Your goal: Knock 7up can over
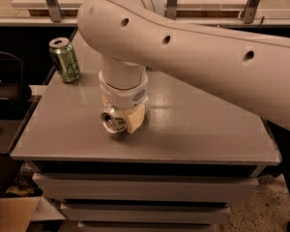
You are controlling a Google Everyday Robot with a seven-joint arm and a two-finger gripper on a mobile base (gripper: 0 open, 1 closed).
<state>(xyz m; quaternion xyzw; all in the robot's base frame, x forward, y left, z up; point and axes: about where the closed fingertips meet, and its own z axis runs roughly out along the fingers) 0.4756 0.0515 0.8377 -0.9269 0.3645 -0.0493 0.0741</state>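
Observation:
The 7up can (114, 121) lies tipped on its side near the middle of the grey table (198, 129), its silver top facing the camera. Its body is mostly hidden under my wrist, so no lettering shows. My gripper (121, 116) points straight down onto it, and cream fingers (137, 117) sit on either side of the can, opening. The large white arm crosses the frame from the right.
An all-green can (65, 60) stands upright at the table's back left corner. The table's left edge borders a dark lower surface (5, 129). A cardboard box (9, 214) sits on the floor at the lower left. A railing runs behind the table.

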